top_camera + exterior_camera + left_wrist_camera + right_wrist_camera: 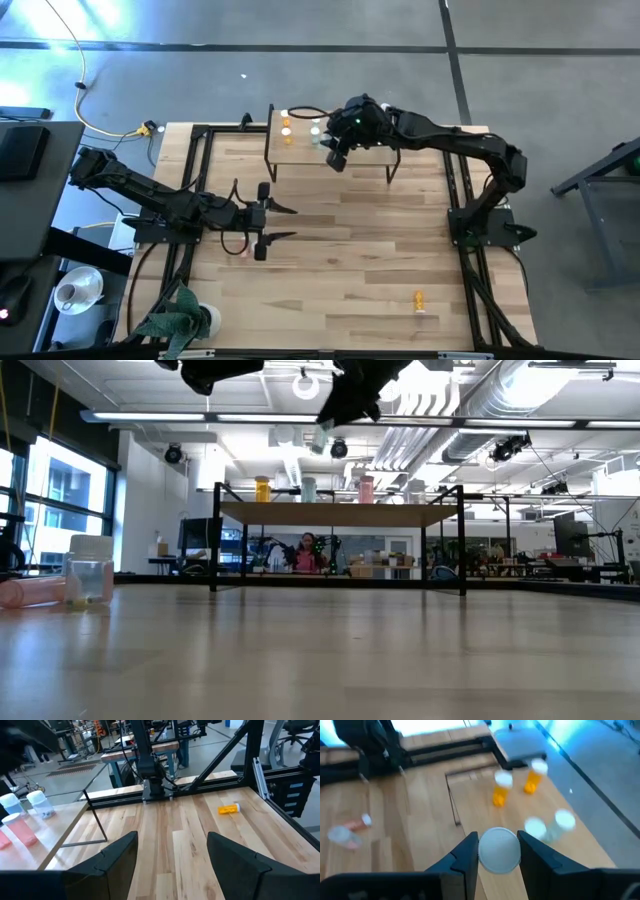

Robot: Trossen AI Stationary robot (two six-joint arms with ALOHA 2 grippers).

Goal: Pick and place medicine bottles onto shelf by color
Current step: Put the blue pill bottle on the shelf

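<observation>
The right claw [498, 851] is holding a bottle [499, 850] over the shelf [355, 150], at the far side of the worktop [340, 250]. In the right wrist view its two fingers are clamped on either side of a white cap. The colour of the body below the cap cannot be told from that view. The low view shows the claw well above the shelf top, so the bottle is not yet set down.

Judgement: the placing step is in hand, with the carry nearly done.

More than four bottles are already standing on the shelf, pink ones among them. Two orange bottles [502, 789] are grouped at its left end, and two clear bottles [550, 826] are standing just beside each other, nearer the claw.

The left claw [268, 222] is waiting high over the worktop at the left, its fingers spread wide with nothing between them.

Bottles still to be handled:
- An orange bottle [419, 299] is lying on its side near the front right of the worktop.
- A pink bottle [32, 592] is lying on its side, with a clear bottle [90, 570] standing next to it, by the left arm.

Next move, as judged:
- The held bottle needs lowering straight down onto bare shelf top.
- It belongs beside its own colour group, or in a fresh spot if it is a new colour.
- The claw should stay clear of the standing bottles, since a nudge could topple them.
- The fingers should part only once the base is resting flat.
</observation>
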